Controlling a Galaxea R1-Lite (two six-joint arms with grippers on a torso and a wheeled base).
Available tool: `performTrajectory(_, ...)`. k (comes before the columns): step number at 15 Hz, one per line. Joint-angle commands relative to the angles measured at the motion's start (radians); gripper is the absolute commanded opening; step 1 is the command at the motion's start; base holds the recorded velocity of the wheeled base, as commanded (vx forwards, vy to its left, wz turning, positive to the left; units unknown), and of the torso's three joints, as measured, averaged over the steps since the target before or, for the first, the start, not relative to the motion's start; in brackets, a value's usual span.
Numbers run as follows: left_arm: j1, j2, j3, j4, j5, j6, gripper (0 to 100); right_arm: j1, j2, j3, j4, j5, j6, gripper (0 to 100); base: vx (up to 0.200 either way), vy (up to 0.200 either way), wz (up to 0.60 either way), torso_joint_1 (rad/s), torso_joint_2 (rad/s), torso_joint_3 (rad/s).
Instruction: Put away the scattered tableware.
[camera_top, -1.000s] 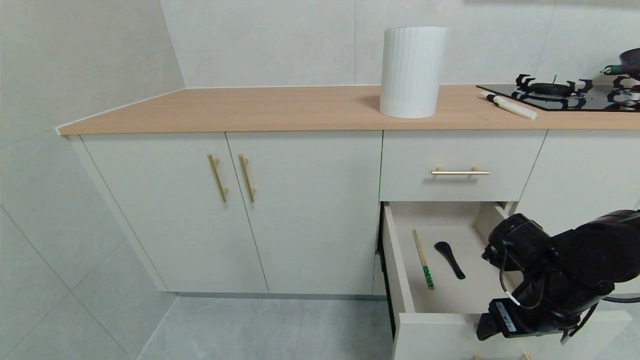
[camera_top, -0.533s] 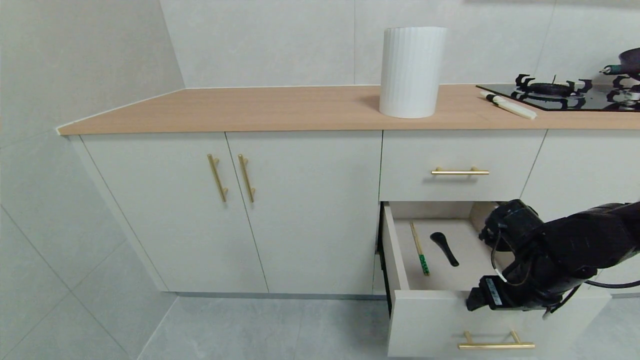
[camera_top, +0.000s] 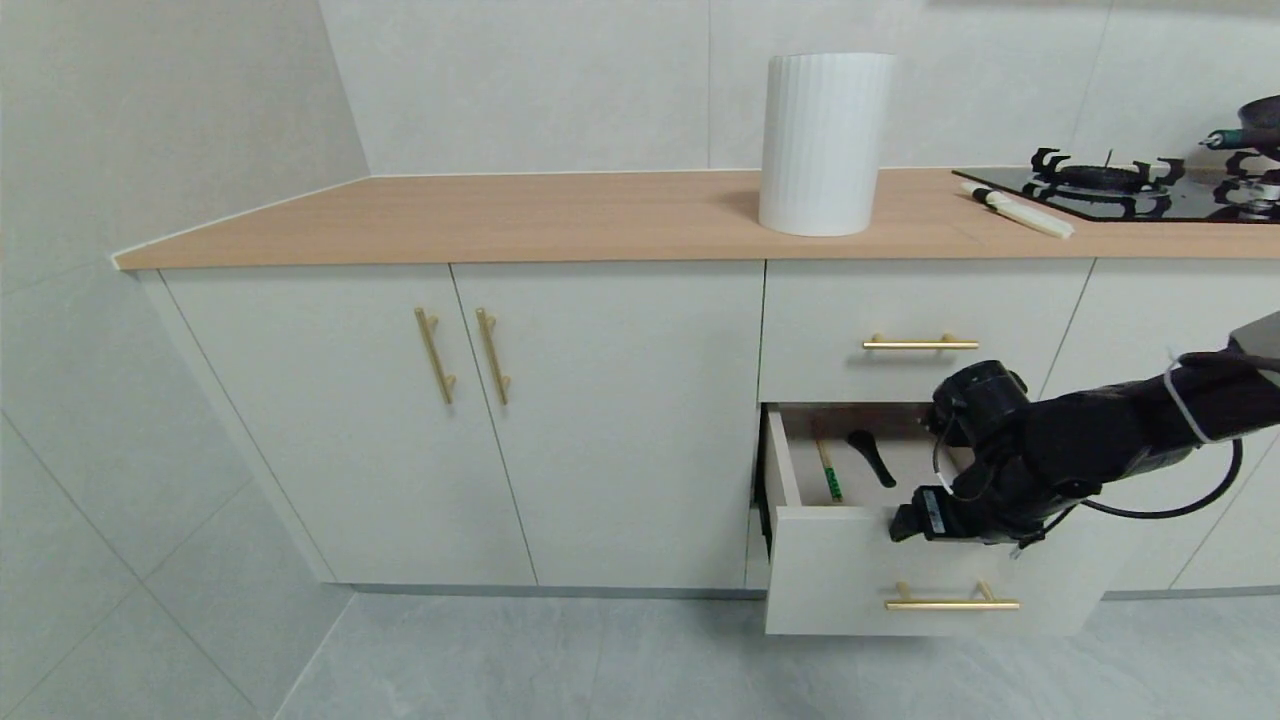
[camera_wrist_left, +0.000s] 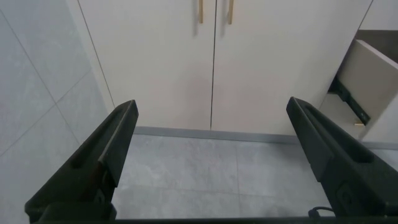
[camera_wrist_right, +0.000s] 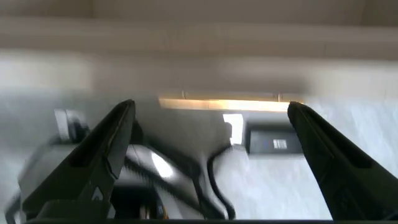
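The lower drawer (camera_top: 930, 570) stands partly open, with a pair of chopsticks (camera_top: 828, 478) and a black spoon (camera_top: 870, 455) lying inside. My right gripper (camera_top: 905, 525) is against the upper part of the drawer's front panel, above its gold handle (camera_top: 952, 603). In the right wrist view the right gripper (camera_wrist_right: 210, 118) is open, its fingers (camera_wrist_right: 99, 158) spread wide before the glossy panel and the handle (camera_wrist_right: 230, 104). A white utensil with a dark tip (camera_top: 1020, 212) lies on the counter beside the stove. My left gripper (camera_wrist_left: 210, 109) hangs open over the floor, facing the cabinet doors.
A tall white ribbed cylinder (camera_top: 825, 145) stands on the wooden counter (camera_top: 500, 215). The gas stove (camera_top: 1130, 190) sits at the right end, with a pan (camera_top: 1260, 115) on it. A shut drawer (camera_top: 920, 345) lies above the open one. Double doors (camera_top: 465, 355) are to the left.
The lower drawer has slid partway in. My right arm has moved forward with its front panel, and less of the chopsticks and spoon shows.
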Motion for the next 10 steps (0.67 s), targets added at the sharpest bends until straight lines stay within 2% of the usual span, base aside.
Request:
performTrajectory(1,0.0,0.0,0.0,0.0,0.0,-0.001,100,-0.017,0.089,-0.065,-0.073,-0.002,-0.001,100,0.0,0.0,0.0,0.0,0.0,0.0)
performTrajectory(3,0.0,0.0,0.0,0.0,0.0,-0.001,100,-0.023,0.123,-0.061,-0.166,-0.017,-0.001,100,0.0,0.0,0.0,0.0,0.0,0.0)
performTrajectory(5,0.0,0.0,0.0,0.0,0.0,-0.001,100,-0.044,0.172,-0.048,-0.319,-0.042,-0.001,100,0.0,0.0,0.0,0.0,0.0,0.0)
performTrajectory(6,0.0,0.0,0.0,0.0,0.0,-0.001,100,-0.049,0.178,-0.047,-0.343,-0.043,-0.001,100,0.0,0.0,0.0,0.0,0.0,0.0)
performTrajectory(7,0.0,0.0,0.0,0.0,0.0,-0.001,100,-0.058,0.206,-0.036,-0.432,-0.056,0.002,100,0.0,0.0,0.0,0.0,0.0,0.0)
performTrajectory(9,0.0,0.0,0.0,0.0,0.0,-0.001,100,-0.06,0.215,-0.031,-0.463,-0.063,0.004,100,0.0,0.0,0.0,0.0,0.0,0.0)
performTrajectory(10,0.0,0.0,0.0,0.0,0.0,-0.001,100,-0.07,0.264,-0.012,-0.644,-0.085,0.007,100,0.0,0.0,0.0,0.0,0.0,0.0)
